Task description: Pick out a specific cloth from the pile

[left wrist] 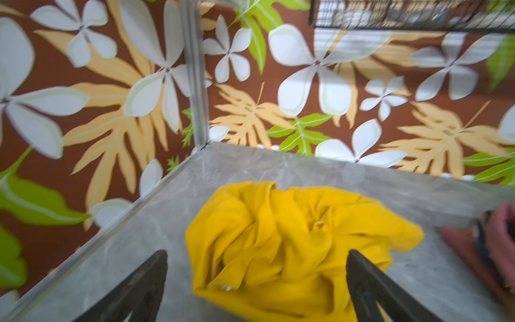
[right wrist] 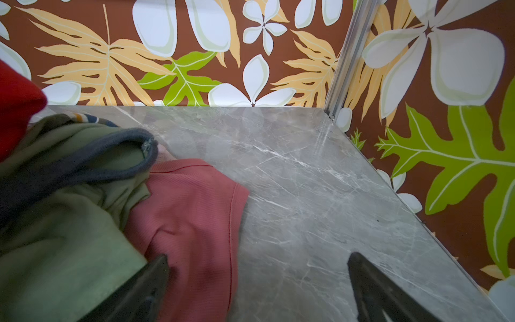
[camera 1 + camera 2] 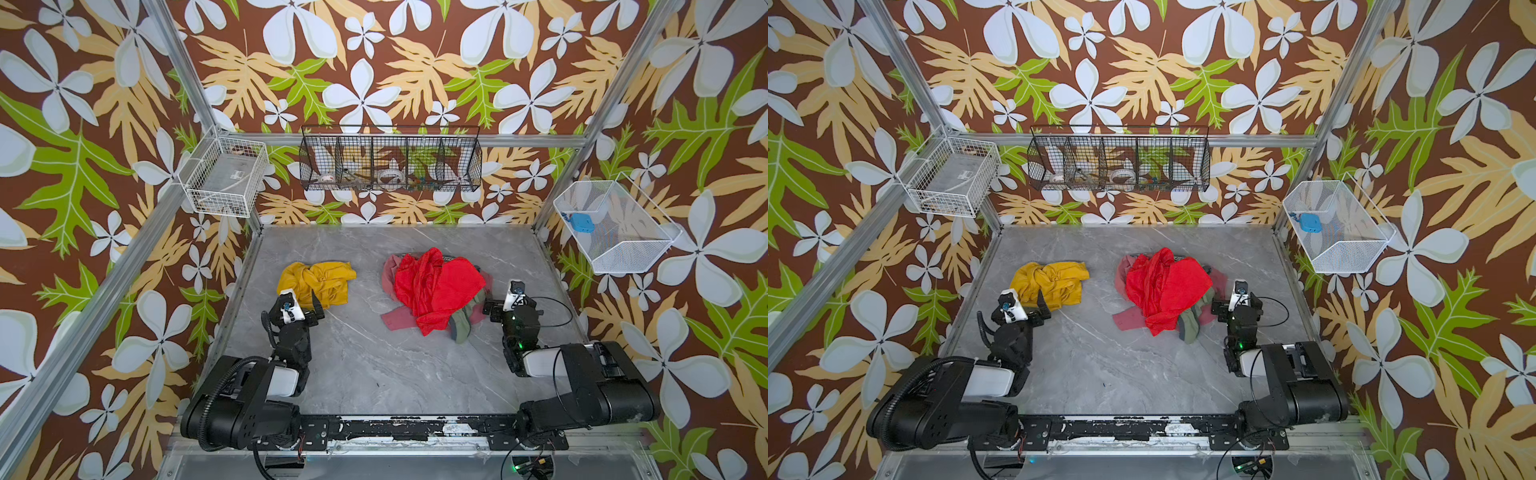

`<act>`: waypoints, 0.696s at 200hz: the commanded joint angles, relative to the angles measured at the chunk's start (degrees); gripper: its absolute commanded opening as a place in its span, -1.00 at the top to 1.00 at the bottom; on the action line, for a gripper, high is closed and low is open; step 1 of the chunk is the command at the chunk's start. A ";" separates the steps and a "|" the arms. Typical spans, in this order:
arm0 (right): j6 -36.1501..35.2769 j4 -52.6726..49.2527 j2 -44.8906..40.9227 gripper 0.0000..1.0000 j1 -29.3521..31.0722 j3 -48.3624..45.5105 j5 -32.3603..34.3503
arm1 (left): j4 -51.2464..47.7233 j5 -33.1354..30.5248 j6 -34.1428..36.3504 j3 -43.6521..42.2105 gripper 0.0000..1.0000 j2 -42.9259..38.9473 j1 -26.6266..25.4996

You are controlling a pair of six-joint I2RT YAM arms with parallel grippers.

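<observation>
Mustard cloth [image 3: 316, 282] lies well apart from pile [image 3: 432, 291], apparently singled out; left gripper [image 1: 257, 252] and right gripper [image 2: 259, 255] gape wide, empty.

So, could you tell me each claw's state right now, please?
Left claw: open, holding nothing, at the crumpled mustard-yellow fabric cloth.
Right claw: open, holding nothing, beside the heap of mostly red soft cloths.

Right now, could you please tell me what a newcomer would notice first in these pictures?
The bright red cloth atop the pile, right of centre, catches the eye first. The mustard-yellow cloth lies apart on the left of the grey table, by the open left pincer.
</observation>
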 commanded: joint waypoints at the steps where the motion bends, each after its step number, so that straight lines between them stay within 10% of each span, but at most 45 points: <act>1: 0.02 1.05 -0.01 -0.99 0.00 0.19 0.05 | -5.74 3.07 -1.82 2.14 -1.00 -0.44 1.52; 139: 0.02 1.05 -0.01 -0.99 0.02 0.19 0.05 | -3.36 -1.56 -3.53 1.58 -1.00 0.21 1.66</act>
